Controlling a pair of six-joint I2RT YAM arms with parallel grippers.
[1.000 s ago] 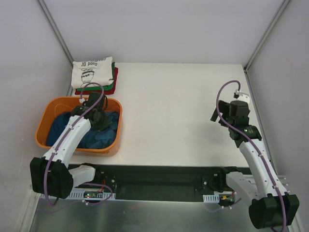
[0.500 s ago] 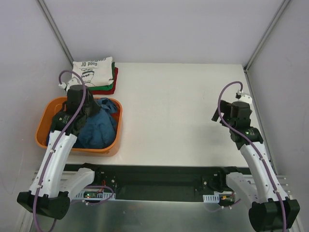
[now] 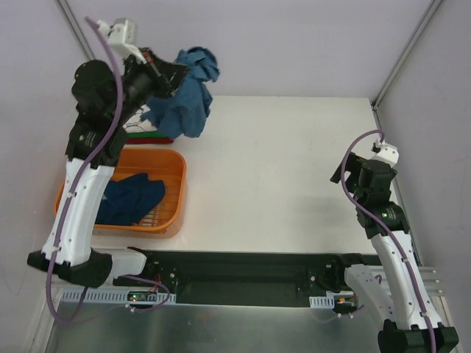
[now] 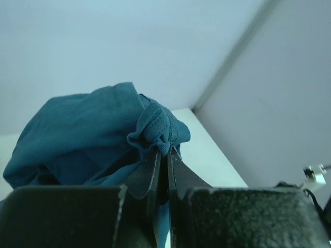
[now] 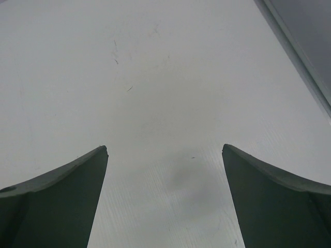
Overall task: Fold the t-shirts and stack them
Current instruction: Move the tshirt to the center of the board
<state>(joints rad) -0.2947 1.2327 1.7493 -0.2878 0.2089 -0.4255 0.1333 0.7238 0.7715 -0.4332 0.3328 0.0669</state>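
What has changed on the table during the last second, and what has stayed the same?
The left hand shut on a blue t-shirt in the orange tub and lifted it high, toward the far left. The right arm shifted slightly. Unchanged: the right hand open, a second dark blue t-shirt in the tub, the folded stack.

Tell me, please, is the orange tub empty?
No, a dark blue t-shirt lies crumpled inside the orange tub.
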